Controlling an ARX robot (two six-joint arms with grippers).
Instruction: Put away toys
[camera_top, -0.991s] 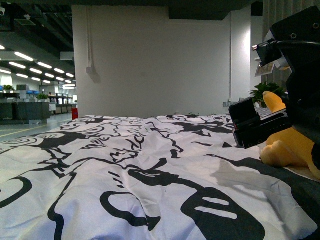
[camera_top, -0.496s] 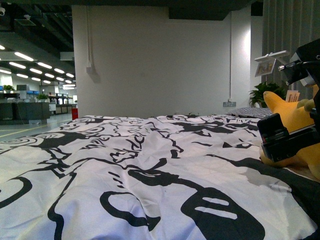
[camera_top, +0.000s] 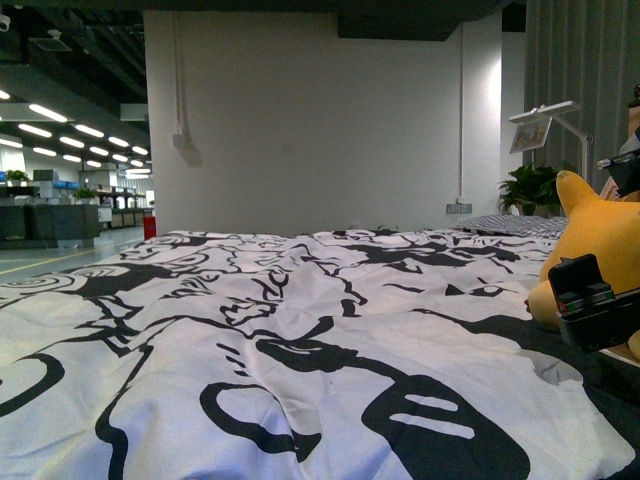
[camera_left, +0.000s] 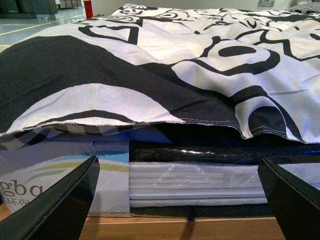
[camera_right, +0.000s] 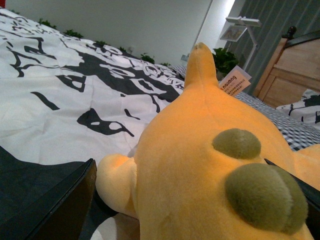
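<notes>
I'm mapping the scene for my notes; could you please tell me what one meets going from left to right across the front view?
Small red object → white wall → potted plant → yellow plush toy.

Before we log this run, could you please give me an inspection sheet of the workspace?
Surface: black-and-white patterned duvet, wrinkled, over a bed.
Job's things: yellow-orange plush toy with olive spots, on the duvet's right side.
Clutter: nothing seen.
Grippers: left gripper open, low at the bed's edge; right gripper open, straddling the plush toy.
Cables: nothing seen.
Surroundings: white wall, potted green plant, white lamp, wooden furniture.
</notes>
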